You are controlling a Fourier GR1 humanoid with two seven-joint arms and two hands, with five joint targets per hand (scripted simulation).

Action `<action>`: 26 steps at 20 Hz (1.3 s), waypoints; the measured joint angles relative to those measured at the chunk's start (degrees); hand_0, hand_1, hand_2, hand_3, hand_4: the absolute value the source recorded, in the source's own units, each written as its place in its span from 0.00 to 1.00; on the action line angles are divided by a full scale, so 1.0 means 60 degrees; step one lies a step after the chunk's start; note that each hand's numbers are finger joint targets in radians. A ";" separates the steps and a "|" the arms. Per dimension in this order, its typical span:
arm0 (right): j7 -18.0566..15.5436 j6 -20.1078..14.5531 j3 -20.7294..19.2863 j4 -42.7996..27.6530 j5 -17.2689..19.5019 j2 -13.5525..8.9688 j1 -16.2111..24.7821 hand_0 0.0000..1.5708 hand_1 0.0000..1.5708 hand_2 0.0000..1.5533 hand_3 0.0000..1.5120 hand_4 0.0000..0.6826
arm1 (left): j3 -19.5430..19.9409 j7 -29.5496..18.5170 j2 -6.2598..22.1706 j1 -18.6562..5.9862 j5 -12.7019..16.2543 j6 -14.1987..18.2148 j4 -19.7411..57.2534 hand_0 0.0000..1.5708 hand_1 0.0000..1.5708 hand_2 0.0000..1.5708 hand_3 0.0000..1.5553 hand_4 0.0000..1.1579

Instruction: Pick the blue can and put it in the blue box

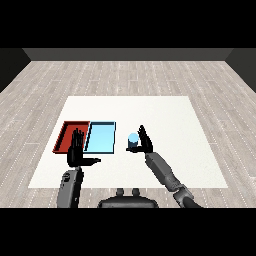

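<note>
I'm looking down the head view at the grasp step. The right hand (144,140) is sitting right against the blue can (133,140), fingers up along its right side. I'm reading the fingers as still open and straight beside it, but the can is covering part of the hand. The can is looking upright, just to the right of the blue tray (101,137) and outside it. I can't tell whether it's on the tabletop (165,112) or already a little off it.

The left hand (77,148) is hanging over the near edge where the red tray (70,135) meets the blue one, fingers straight up, thumb out to the side, holding nothing. It's doing nothing for this step, as I judge it.

Progress, my call: early. Can not yet in the tray.

Next move, as I'm seeing it: close round the can, raise it enough to pass the tray's right wall, carry it left over the light blue floor, lower it, let go. Short travel, since can and tray are close together.

Containers: both trays are lying side by side and touching, red on the left, blue on the right. I'm seeing nothing inside either. The left hand is hiding part of the red tray's near right corner.
</note>
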 measured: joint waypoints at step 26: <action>-0.0451 -0.1215 0.1975 0.2082 -0.2290 -0.0001 -0.1861 1.00 1.00 0.96 0.96 0.99 | 0.0182 0.0230 0.0200 0.0028 0.0253 -0.0095 -0.0282 0.00 0.00 0.00 0.00 0.00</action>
